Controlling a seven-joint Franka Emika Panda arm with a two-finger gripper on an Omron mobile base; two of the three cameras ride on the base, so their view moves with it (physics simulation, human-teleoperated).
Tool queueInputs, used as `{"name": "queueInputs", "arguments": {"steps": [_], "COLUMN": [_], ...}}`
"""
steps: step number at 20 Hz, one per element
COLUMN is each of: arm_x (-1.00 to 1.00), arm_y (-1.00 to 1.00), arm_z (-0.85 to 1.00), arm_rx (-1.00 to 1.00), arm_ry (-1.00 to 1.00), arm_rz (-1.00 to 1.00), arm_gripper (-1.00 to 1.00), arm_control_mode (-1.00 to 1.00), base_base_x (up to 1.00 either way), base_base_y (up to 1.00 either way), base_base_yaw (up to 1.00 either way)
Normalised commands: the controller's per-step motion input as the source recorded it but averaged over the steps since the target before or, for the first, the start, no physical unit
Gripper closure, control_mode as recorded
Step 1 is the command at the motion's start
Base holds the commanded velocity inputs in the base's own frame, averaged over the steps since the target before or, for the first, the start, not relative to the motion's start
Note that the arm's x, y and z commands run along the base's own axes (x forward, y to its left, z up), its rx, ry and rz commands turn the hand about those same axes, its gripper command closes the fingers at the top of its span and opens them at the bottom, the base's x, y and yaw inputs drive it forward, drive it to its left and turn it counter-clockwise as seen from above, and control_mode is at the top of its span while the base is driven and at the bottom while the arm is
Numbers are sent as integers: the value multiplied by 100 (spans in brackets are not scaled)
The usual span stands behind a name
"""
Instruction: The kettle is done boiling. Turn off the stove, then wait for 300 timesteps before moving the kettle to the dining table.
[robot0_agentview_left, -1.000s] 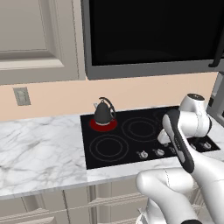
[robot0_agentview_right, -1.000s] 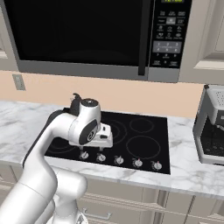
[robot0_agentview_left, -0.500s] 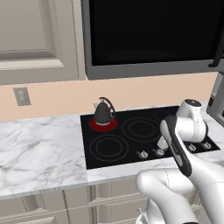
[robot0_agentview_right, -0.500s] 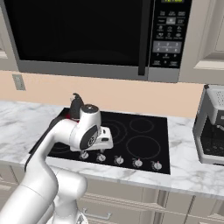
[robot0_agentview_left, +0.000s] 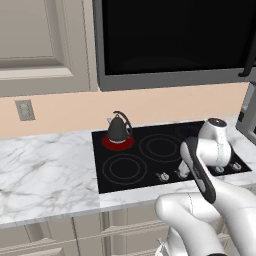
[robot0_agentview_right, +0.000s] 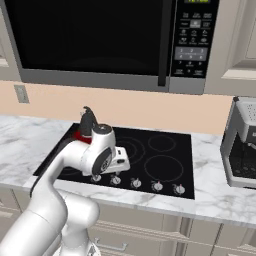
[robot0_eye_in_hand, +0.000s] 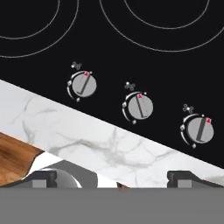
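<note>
While burner glows red: kettle (robot0_agentview_left: 119, 129) sits on it, stove (robot0_agentview_left: 150, 167) at 4 o'clock in the left base view.
Gripper (robot0_eye_in_hand: 117, 180): fingers spread apart, empty, above marble edge.
Knobs (robot0_eye_in_hand: 138, 106): at 12 o'clock.

In the right base view the arm's wrist hides the kettle's (robot0_agentview_right: 88, 121) lower body; the coffee machine (robot0_agentview_right: 243, 145) is cropped at 3 o'clock.

The kettle (robot0_agentview_left: 118, 130) was dark grey on a glowing red burner (robot0_agentview_left: 118, 143); the stove (robot0_agentview_left: 150, 165) was black with white rings, the counter (robot0_agentview_left: 45, 175) white-grey veined marble
</note>
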Motion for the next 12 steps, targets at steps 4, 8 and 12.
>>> {"name": "queueInputs", "arguments": {"steps": [4, 8, 12], "arm_x": [11, 5, 4], "arm_y": [-4, -3, -7], "arm_z": [-22, -20, -10], "arm_rx": [0, 0, 0], "arm_ry": [0, 0, 0], "arm_rz": [0, 1, 2], "arm_gripper": [-100, -100, -100], "arm_control_mode": [-100, -100, -100], "base_base_x": [0, 0, 0], "base_base_y": [0, 0, 0], "base_base_yaw": [0, 0, 0]}}
